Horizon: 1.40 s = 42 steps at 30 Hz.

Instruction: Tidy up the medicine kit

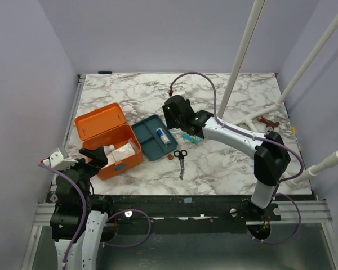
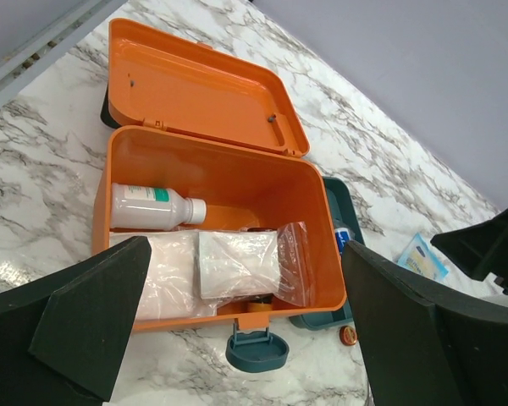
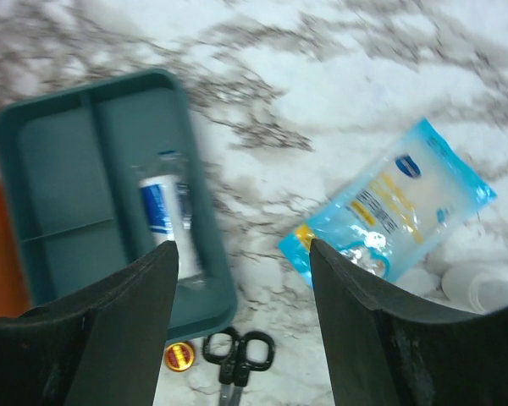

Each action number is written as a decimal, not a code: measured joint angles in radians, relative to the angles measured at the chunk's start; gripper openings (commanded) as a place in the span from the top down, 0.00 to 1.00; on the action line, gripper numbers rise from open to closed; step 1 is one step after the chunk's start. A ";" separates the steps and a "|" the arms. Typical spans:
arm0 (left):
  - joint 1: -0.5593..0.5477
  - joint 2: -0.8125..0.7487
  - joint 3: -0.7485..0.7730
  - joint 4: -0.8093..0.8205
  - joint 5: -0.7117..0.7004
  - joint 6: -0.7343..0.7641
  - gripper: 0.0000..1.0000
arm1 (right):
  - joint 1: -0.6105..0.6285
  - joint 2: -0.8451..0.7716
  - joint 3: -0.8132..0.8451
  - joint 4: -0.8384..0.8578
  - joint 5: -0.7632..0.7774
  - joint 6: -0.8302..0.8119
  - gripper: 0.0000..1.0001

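Around the table:
- Pale lilac walls [image 1: 158, 34] close in the back and both sides, and white poles [image 1: 242, 50] slant across the right half.
- The table [image 1: 225, 163] has a white marble-look top with grey veins; a dark rail runs along its near edge.
- The right arm reaches in over the middle of the table. The right gripper [image 3: 241, 254] hangs above the gap between the tray and the blue packet, its jaws apart with nothing between them.
- The left gripper [image 1: 94, 156] hovers at the near left corner of the medicine kit, jaws spread wide and holding nothing.
- The medicine kit [image 1: 104, 132] sits on the left of the table, lid thrown back flat, its teal latch [image 2: 256, 348] hanging at the front.
- Inside it lie a white bottle [image 2: 152, 205] on its side and clear bags [image 2: 237, 262] of white pads.
- A teal tray [image 1: 152, 138] lies just beside the kit's right end, with a small tube [image 3: 162, 222] in one long compartment.
- A blue packet [image 3: 389, 211] lies flat to the right of the tray.
- Black scissors [image 1: 181, 157] lie near the tray's near corner.
- A small round tin [image 3: 179, 356] sits just beside the scissor handles.
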 measured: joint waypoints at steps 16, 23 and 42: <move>0.000 0.006 -0.004 0.008 0.042 0.021 0.01 | -0.138 0.198 0.016 -0.115 0.069 0.362 0.30; 0.000 0.006 -0.005 0.015 0.046 0.024 0.02 | -0.227 0.248 0.038 -0.151 0.093 0.460 0.30; 0.000 0.003 -0.007 0.021 0.061 0.029 0.01 | -0.272 0.397 0.167 -0.268 0.160 0.565 0.77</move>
